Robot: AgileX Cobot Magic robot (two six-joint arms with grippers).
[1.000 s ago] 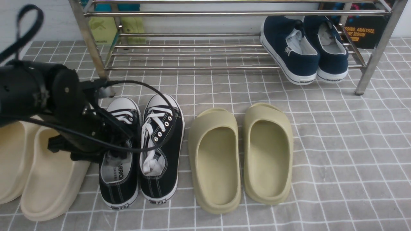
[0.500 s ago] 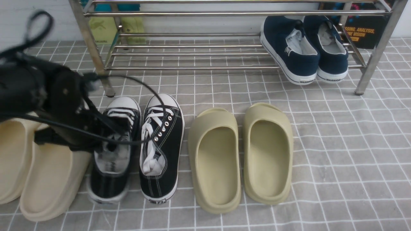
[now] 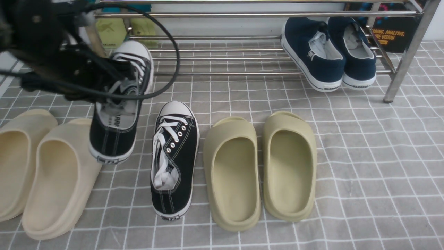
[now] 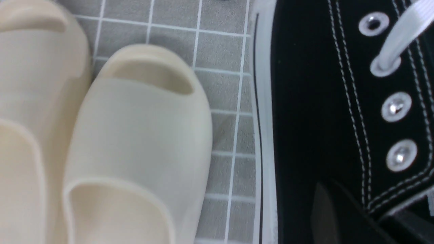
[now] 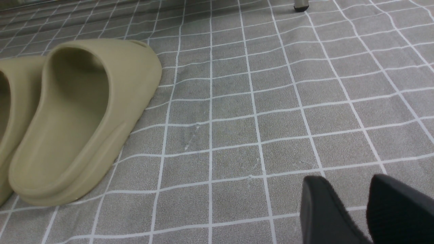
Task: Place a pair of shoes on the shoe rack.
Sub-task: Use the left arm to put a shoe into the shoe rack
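Black sneaker (image 3: 112, 139) hangs clamped in the left gripper (image 3: 116, 92), raised just in front of the left leg of the shoe rack (image 3: 242, 14); the 2nd sneaker (image 3: 184, 152) sits on the floor (image 3: 364, 156) before the rack. Right gripper (image 5: 349, 189) gapes, holding nothing.

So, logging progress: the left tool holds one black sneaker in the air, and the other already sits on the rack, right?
No: the front view shows the other sneaker on the floor beside the olive slides, not on the rack.
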